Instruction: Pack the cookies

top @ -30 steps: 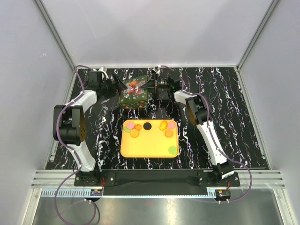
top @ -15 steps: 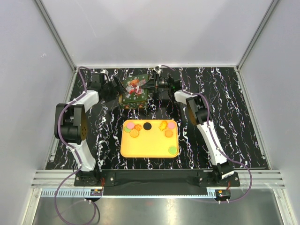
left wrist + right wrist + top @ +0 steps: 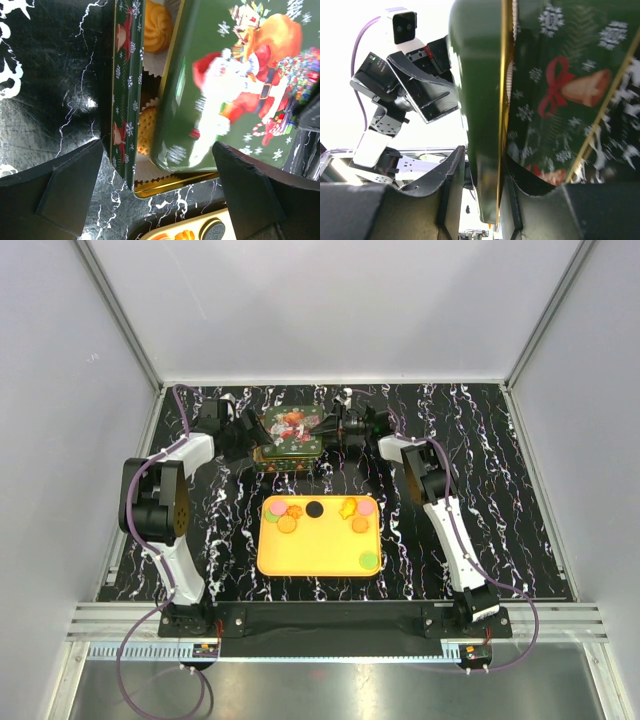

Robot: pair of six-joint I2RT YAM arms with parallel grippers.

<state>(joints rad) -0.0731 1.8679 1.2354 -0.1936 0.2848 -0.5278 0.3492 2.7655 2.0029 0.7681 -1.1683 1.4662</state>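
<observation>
The cookies are seen lying on the yellow tray at the middle of the black, white-veined table. Pink, green and orange discs are clustered at its rear left corner. A black disc is set at the middle of the rear edge. A yellow star-like piece with a pink and an orange disc lies at the rear right, and one green disc lies alone near the front right corner. Just behind the tray, a green Christmas tin is placed, its side wall printed with bells, red bows and snowflakes. Its lid is held tilted and partly off the tin. The lid is decorated with a Santa figure, a sack, candy canes and snowflakes, and any lettering is too blurred to be read. In the uncovered strip a swirled biscuit and white crinkled paper cups are shown. The lid's right rim is between the partly open fingers of the right gripper. The left gripper is held at the tin's left side with its fingers spread wide, the tin's near corner lying between them.
</observation>
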